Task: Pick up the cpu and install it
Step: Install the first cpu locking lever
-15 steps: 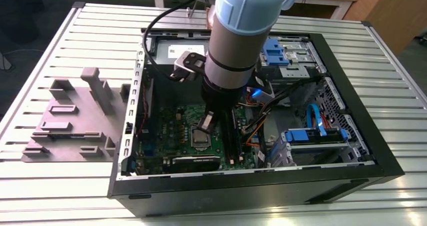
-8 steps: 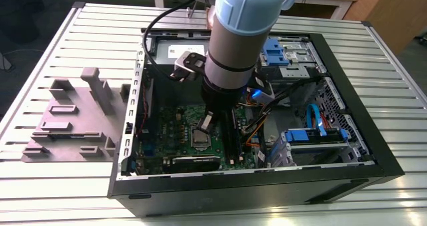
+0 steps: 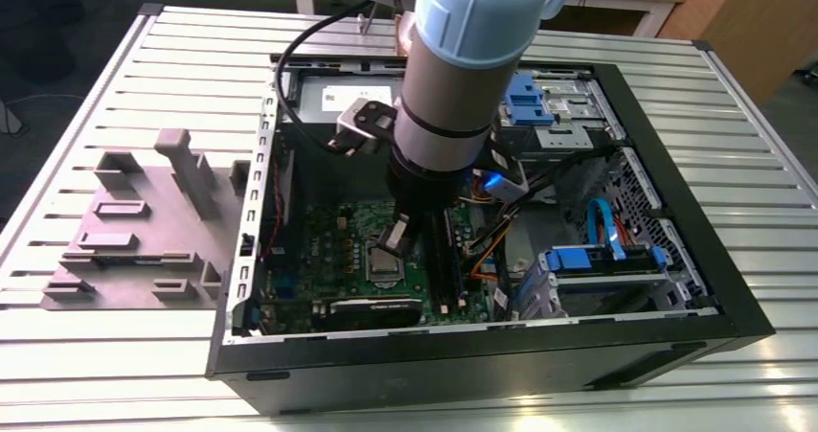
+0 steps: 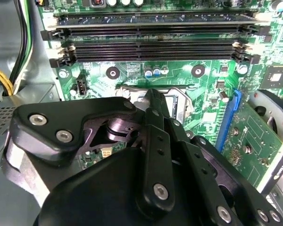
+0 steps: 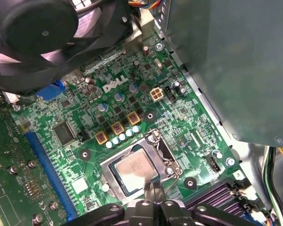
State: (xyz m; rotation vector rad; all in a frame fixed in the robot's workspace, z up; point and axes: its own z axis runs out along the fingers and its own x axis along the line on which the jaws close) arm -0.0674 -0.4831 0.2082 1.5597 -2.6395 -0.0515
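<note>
Chip (image 5: 135, 168), silvery square, lying flat in its socket frame (image 5: 114, 175) on the green board (image 5: 85, 117) inside the computer case (image 3: 665, 260); claw (image 5: 152, 189) directly above its edge, fingertips pressed together, empty, chip toward ten o'clock from the tips in the first wrist view

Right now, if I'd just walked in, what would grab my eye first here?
Probably the big pale-blue robot arm plunging into the open computer case on the slatted table. Its gripper sits right at the edge of the silvery cpu lying in its socket on the green motherboard. A grey tray lies at the exterior view's left.
</note>
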